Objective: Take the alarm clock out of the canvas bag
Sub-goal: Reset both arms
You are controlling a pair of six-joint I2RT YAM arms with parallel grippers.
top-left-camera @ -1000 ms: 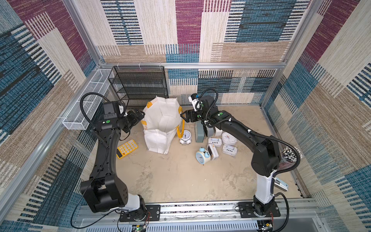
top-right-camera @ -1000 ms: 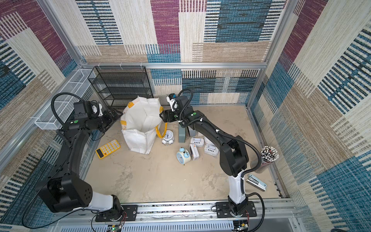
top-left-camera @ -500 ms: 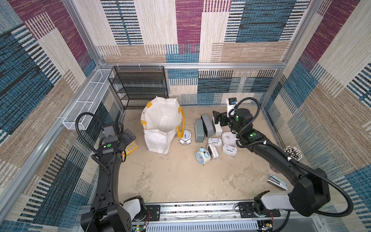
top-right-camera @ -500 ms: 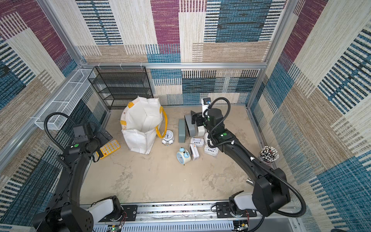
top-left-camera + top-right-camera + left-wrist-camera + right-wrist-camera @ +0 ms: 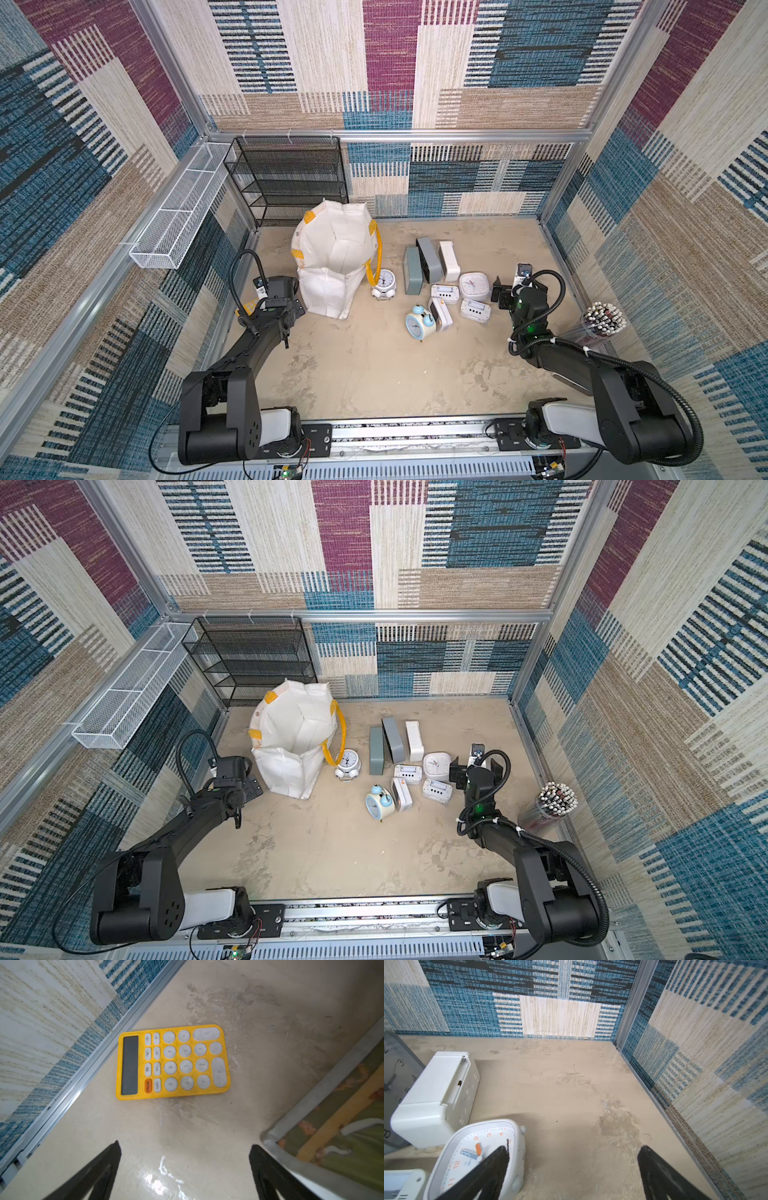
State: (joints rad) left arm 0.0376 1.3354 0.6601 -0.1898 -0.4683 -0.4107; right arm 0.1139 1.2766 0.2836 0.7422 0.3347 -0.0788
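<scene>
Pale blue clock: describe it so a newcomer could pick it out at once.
Find the white canvas bag by the black wire shelf, then the cluster of clocks beside it. The pale blue clock sits at the cluster's edge nearest the robot's base. It alone is blue, round with two bells; the white round clock by the bag's yellow handle is its only lookalike.
</scene>
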